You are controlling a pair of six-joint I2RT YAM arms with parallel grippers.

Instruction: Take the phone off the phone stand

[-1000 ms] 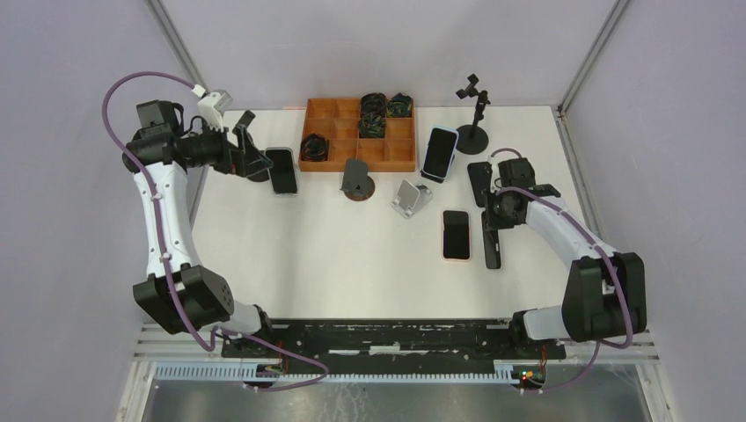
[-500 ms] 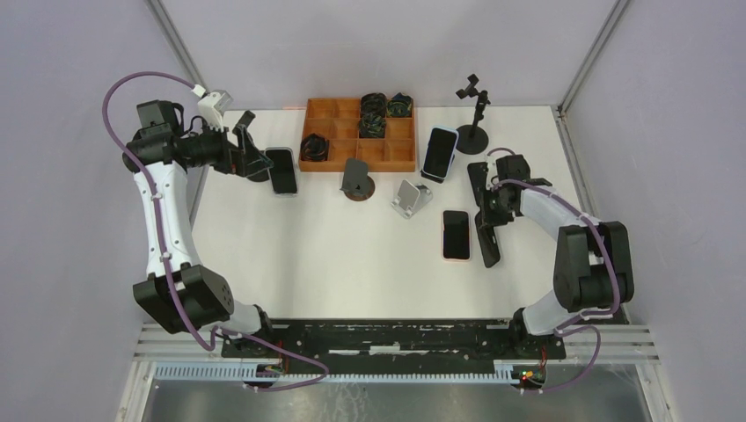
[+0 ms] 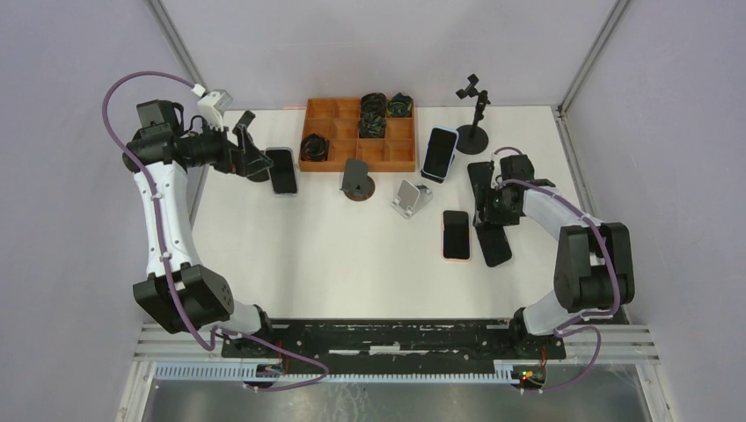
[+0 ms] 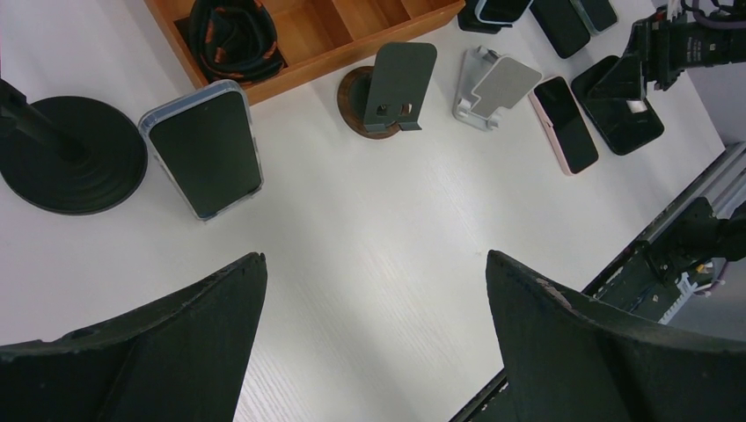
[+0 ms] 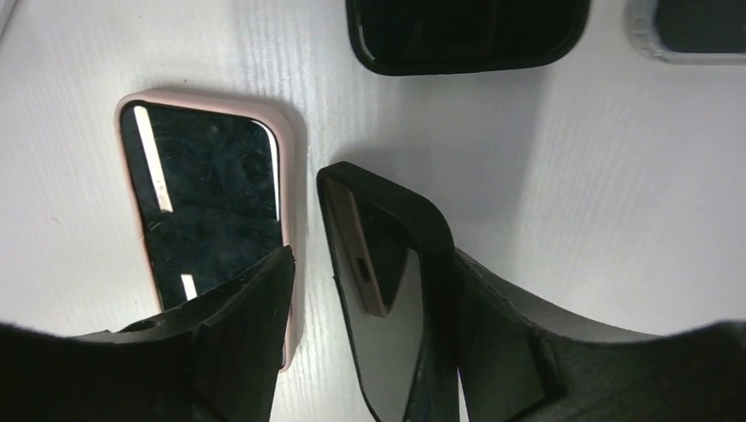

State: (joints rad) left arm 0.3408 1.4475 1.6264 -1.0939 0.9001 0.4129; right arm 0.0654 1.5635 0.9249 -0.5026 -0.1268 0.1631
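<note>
A black phone (image 3: 493,244) lies on the white table beside a pink-cased phone (image 3: 456,235), showing its broad face from above. My right gripper (image 3: 489,220) hovers over its far end. In the right wrist view the black phone (image 5: 387,272) stands tilted between the jaws of the right gripper (image 5: 371,255), leaning on the right finger with a gap at the left finger. The gripper is open. A silver phone stand (image 3: 411,198) and a dark phone stand (image 3: 357,179) stand bare mid-table. My left gripper (image 3: 251,151) is open at the far left, holding nothing.
An orange tray (image 3: 405,163) with coiled cables sits at the back. A blue-cased phone (image 3: 440,152) leans beside it, and another black phone (image 3: 479,180) lies near the right wrist. A clear-cased phone (image 4: 205,149) lies by a round black base (image 4: 70,154). A tall black clamp stand (image 3: 475,110) stands back right.
The right gripper's jaws have opened. The black phone, held on edge before, has tipped over and now shows its wide face. The left arm has not moved.
</note>
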